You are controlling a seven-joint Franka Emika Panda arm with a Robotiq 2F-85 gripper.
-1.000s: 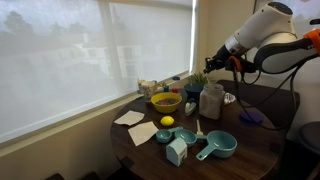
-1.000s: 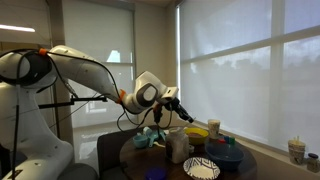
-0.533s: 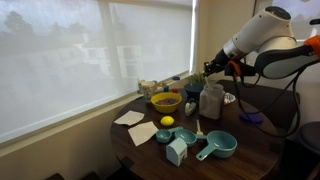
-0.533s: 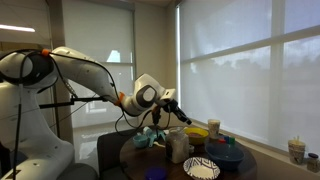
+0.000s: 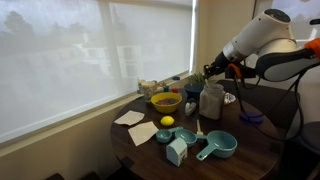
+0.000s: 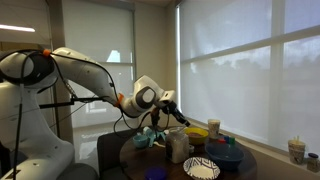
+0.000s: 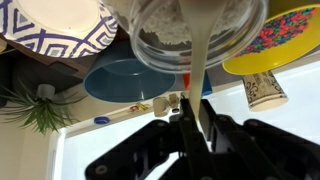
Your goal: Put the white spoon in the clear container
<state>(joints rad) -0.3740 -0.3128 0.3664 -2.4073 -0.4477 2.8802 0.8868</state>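
Note:
In the wrist view my gripper [image 7: 192, 112] is shut on the white spoon [image 7: 203, 55], a slim cream strip that runs from the jaws into the wide mouth of the clear container [image 7: 150, 45]. In both exterior views the gripper [image 5: 212, 70] [image 6: 182, 118] hangs just above the tall pale jar [image 5: 211, 100] [image 6: 178, 146] on the round dark table. The spoon is too small to make out in the exterior views.
A yellow bowl [image 5: 166, 101] and a lemon [image 5: 167, 121] sit beside the jar. Teal measuring cups [image 5: 218, 146] lie at the front. A blue bowl [image 7: 130, 80], a patterned plate [image 7: 55, 25], a paper cup [image 7: 263, 90] and a small plant [image 7: 35, 105] surround it.
The gripper with the spoon has sunk slightly toward the jar's mouth. Nothing else has moved.

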